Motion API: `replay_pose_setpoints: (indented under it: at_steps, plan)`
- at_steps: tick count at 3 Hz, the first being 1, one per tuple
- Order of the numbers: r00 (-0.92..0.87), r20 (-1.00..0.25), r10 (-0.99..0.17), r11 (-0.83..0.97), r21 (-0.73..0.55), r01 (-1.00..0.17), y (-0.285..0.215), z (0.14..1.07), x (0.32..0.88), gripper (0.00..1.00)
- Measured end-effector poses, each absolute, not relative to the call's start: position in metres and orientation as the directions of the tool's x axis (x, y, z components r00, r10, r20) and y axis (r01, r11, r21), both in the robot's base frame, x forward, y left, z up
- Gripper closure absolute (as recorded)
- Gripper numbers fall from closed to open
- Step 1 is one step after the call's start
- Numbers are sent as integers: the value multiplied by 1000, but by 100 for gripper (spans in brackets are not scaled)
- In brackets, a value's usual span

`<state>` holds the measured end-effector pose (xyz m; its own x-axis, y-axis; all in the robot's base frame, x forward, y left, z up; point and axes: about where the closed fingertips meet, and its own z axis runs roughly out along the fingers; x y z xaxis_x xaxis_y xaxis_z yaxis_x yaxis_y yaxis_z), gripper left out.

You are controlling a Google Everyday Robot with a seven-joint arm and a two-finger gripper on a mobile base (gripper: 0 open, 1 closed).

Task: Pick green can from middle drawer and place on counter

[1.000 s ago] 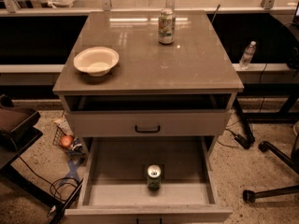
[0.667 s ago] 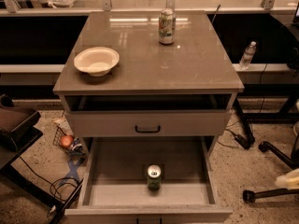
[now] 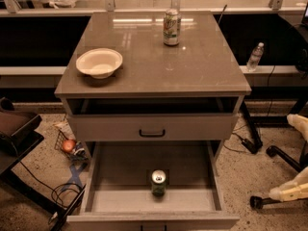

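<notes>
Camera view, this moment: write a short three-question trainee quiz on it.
1. True or false: the green can stands upright in the open middle drawer.
2. What stands on the counter besides the bowl? A) bottle B) pale can C) apple
3. Where is the gripper?
Key: 1 true. 2 B. 3 low at the right edge, outside the drawer.

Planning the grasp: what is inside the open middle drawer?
Only the green can, upright near the front centre of the middle drawer. The tray's rear is hidden under the upper drawer front. The gripper is at the lower right, outside it.
</notes>
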<state>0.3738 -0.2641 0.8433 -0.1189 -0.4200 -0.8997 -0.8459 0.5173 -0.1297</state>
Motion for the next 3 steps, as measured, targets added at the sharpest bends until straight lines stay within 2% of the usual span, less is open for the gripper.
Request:
replay_pose_setpoints:
  at_steps: [1, 3]
  plan:
    - [-118, -903, -414, 509, -122, -852, -247, 823, 390, 0]
    - [-123, -961, -249, 490, -15, -872, -176, 692, 450, 0]
